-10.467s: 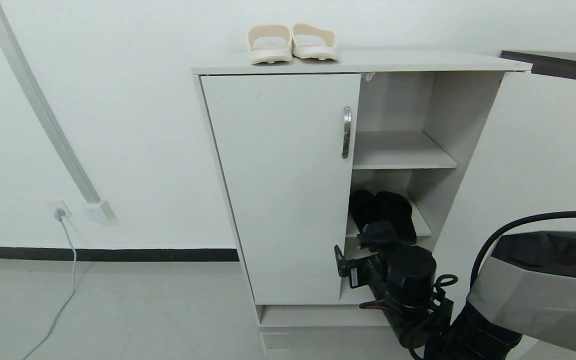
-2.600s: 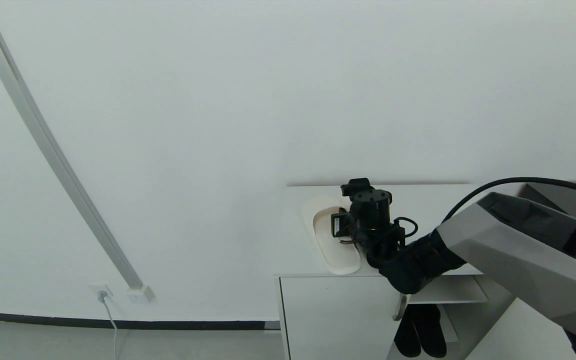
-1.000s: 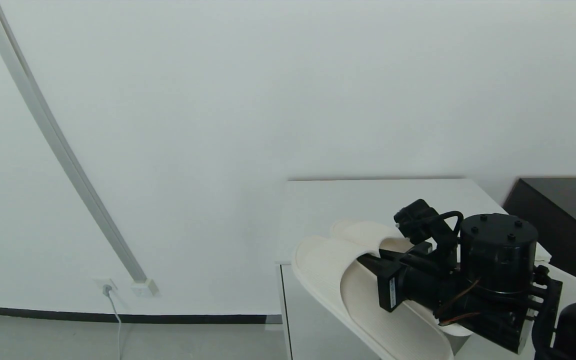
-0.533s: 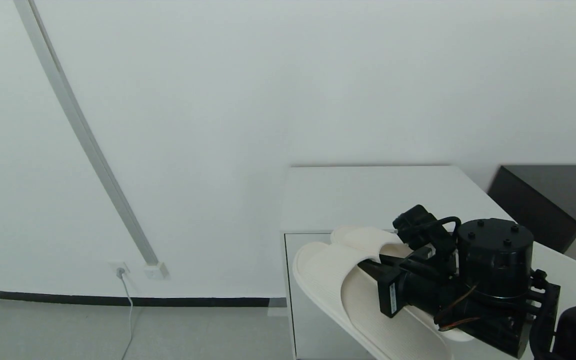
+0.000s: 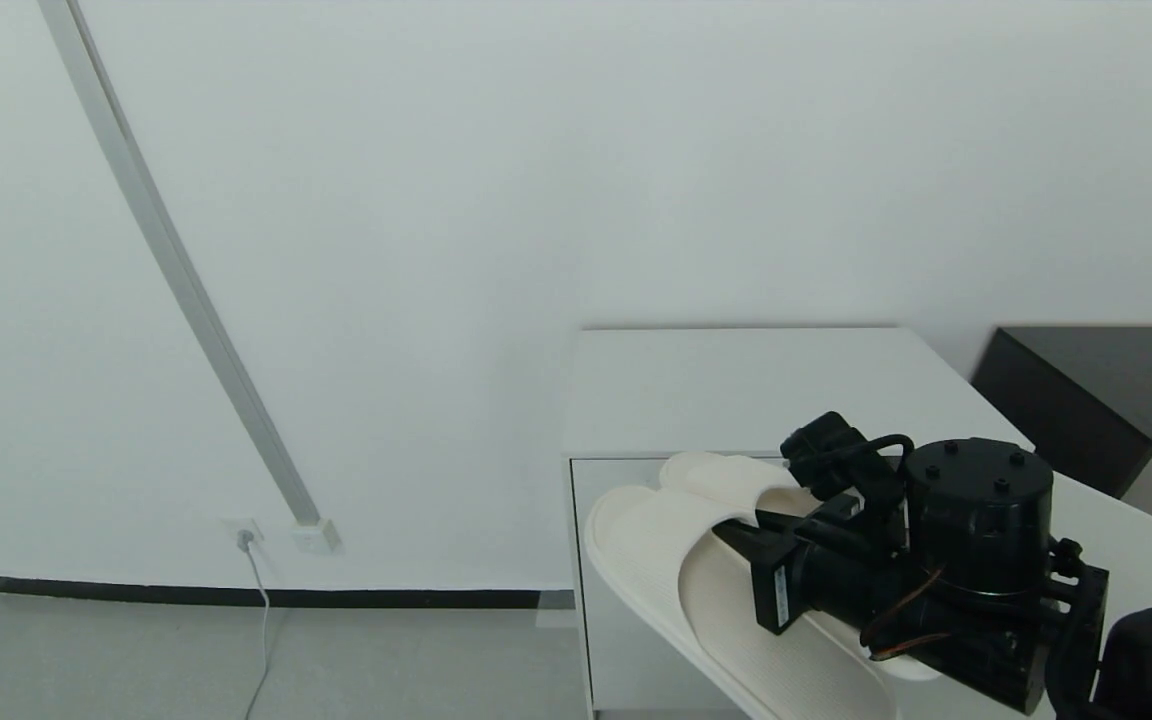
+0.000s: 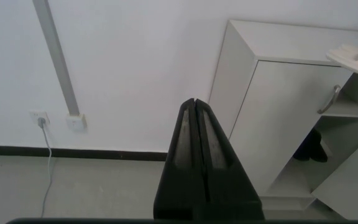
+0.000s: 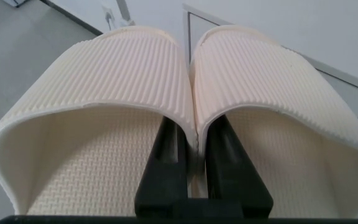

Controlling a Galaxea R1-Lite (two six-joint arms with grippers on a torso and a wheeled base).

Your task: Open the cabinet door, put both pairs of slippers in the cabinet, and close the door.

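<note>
My right gripper (image 7: 191, 146) is shut on the pair of cream slippers (image 7: 129, 81), pinching the inner edges of both straps together. In the head view the cream slippers (image 5: 666, 570) hang in front of the white cabinet (image 5: 736, 385), below its bare top, with the right gripper (image 5: 741, 530) reaching into the straps. The left wrist view shows the cabinet (image 6: 278, 124) with its left door shut and its right side standing open. A pair of black slippers (image 6: 316, 148) lies on a lower shelf there. My left gripper (image 6: 194, 109) is shut on nothing, off to the cabinet's left.
A grey conduit (image 5: 176, 270) runs down the wall to a socket (image 5: 248, 535) with a cable to the floor. A dark piece of furniture (image 5: 1086, 390) stands right of the cabinet. The shut door carries a metal handle (image 6: 330, 99).
The cream slippers stood on the cabinet top; my right gripper took hold of them and drew them off toward me. The head camera has risen and shifted. Little differs over the last half second.
</note>
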